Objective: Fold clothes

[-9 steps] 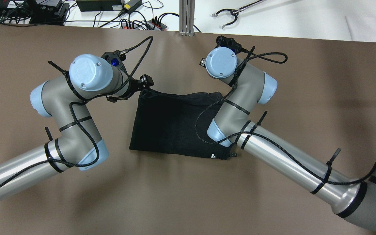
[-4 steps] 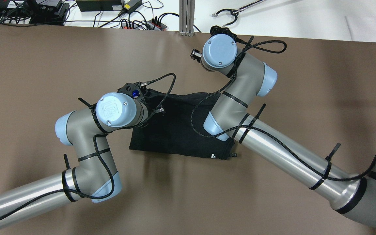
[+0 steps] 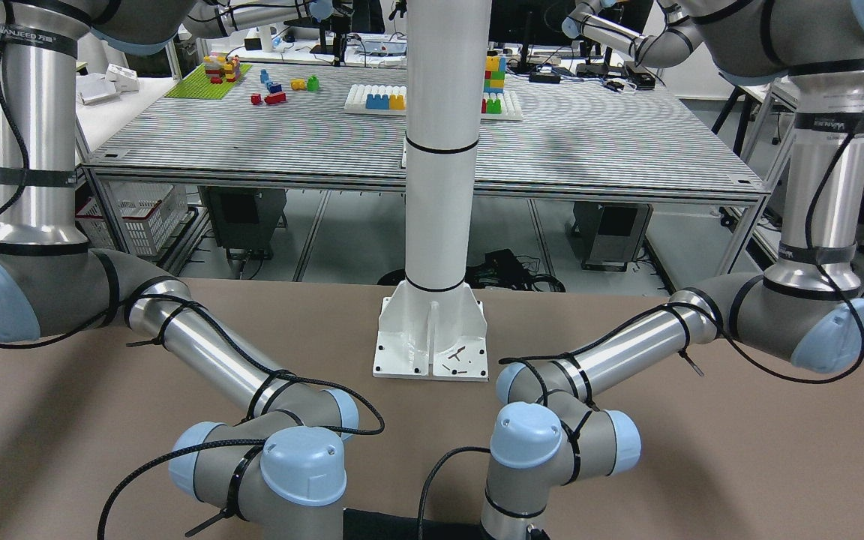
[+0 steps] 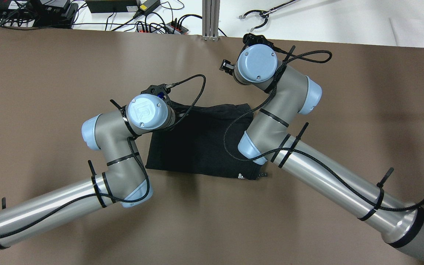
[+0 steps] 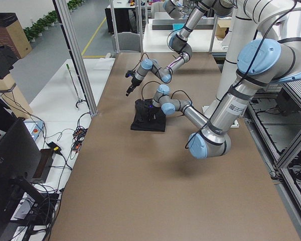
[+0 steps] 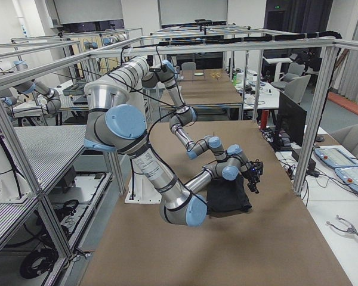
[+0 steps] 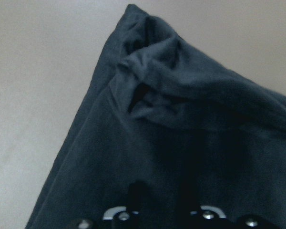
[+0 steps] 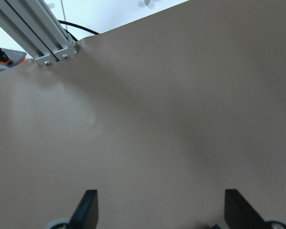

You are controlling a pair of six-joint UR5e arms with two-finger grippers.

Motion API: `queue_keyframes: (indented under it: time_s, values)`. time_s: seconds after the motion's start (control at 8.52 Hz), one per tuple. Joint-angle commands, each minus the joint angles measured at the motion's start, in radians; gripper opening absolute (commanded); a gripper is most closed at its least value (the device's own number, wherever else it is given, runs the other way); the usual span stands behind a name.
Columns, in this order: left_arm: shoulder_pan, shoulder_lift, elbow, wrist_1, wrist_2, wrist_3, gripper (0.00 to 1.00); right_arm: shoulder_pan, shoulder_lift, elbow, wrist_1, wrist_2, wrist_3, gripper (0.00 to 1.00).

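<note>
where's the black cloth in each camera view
Exterior front-facing: the black cloth is a sliver at the bottom edge, centre.
Overhead exterior: centre, between both arms.
Exterior left: mid-table, above centre.
Exterior right: right of centre.
Left wrist-mounted: fills most of the frame.
Right wrist-mounted: not in it, only bare table.
Shared landmark: the aluminium post at the table's far edge.

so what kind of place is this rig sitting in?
Most likely a robotics lab. Other robot arms stand at neighbouring benches, aluminium-profile frames enclose the stations, and toy bricks lie on the slatted table behind the rig.
</note>
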Motion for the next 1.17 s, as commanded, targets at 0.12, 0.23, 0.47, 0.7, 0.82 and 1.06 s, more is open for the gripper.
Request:
queue_keyframes:
  time_s: [0.12,0.23,0.47,0.7,0.82,1.06]
  values:
    - [-0.140,-0.183,0.402,-0.201,-0.015,0.016,0.00,0.000,-0.013,0.007,0.001,0.000,-0.020,0.93]
    - [-0.162,-0.188,0.432,-0.220,-0.036,0.044,0.00,0.000,-0.018,0.007,0.002,0.002,-0.023,0.93]
    - [-0.180,-0.191,0.375,-0.218,-0.081,0.056,0.01,0.000,-0.019,0.018,0.001,0.002,-0.025,0.94]
    - [-0.205,-0.179,0.279,-0.208,-0.175,0.062,0.94,0.000,-0.025,0.051,-0.009,0.084,-0.028,0.94]
    - [-0.240,-0.147,0.241,-0.202,-0.240,0.064,0.94,0.001,-0.041,0.062,-0.012,0.138,-0.062,0.94]
    - [-0.283,-0.046,0.141,-0.200,-0.289,0.152,0.94,0.013,-0.105,0.160,-0.102,0.141,-0.173,0.94]
